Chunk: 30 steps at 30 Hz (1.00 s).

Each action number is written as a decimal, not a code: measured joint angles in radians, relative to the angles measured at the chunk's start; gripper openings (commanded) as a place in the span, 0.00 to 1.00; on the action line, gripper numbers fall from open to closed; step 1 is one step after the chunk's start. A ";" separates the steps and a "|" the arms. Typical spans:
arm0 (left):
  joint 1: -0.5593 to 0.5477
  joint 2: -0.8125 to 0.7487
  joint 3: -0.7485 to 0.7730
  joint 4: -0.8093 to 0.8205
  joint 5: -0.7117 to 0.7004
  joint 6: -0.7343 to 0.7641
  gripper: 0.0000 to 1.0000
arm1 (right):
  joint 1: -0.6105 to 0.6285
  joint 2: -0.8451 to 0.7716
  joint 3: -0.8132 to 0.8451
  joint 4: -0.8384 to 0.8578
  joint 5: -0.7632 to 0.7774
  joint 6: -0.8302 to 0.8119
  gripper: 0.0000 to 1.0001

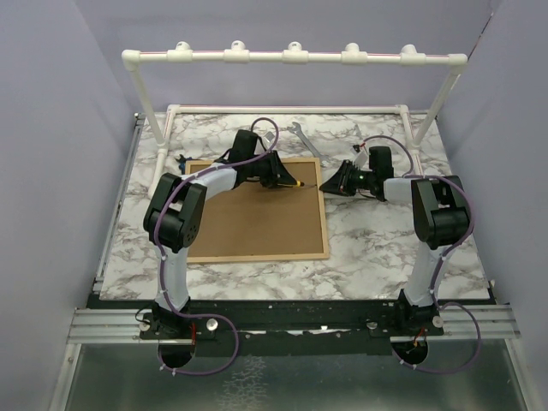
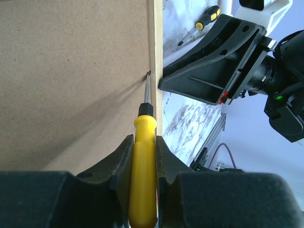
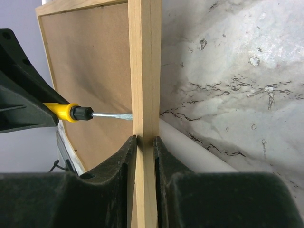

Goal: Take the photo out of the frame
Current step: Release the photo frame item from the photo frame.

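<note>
The frame [image 1: 257,218] lies face down at centre-left of the overhead view, brown backing [image 2: 71,71] up, the photo hidden beneath. The left gripper [image 2: 142,147] clamps a yellow screwdriver [image 2: 144,130], its tip at the backing's right edge. The right gripper [image 3: 145,142] pinches that wooden rail [image 3: 144,57]. The backing looks thin, stiff and light, so pry there gently.

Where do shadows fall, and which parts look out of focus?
Top view: even, soft light on the table. Left wrist view: the screwdriver throws a soft shadow leftward on the frame; the left gripper's fingers are blurred. Right wrist view: the right gripper's fingers are soft, the frame's edge sharp.
</note>
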 measured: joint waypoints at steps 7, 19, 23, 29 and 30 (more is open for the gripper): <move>-0.006 0.002 0.006 -0.001 -0.002 -0.029 0.00 | 0.000 0.007 0.012 -0.005 -0.004 -0.003 0.17; -0.041 0.002 0.048 -0.040 -0.064 -0.065 0.00 | -0.005 0.008 0.019 -0.009 -0.001 -0.011 0.15; -0.059 0.004 0.074 -0.062 -0.098 -0.072 0.00 | -0.010 0.008 0.026 -0.019 0.005 -0.015 0.15; -0.092 0.007 0.127 -0.130 -0.172 -0.072 0.00 | -0.012 0.008 0.046 -0.053 0.026 -0.037 0.15; -0.099 0.007 0.138 -0.145 -0.189 -0.069 0.00 | -0.012 0.008 0.051 -0.060 0.031 -0.042 0.15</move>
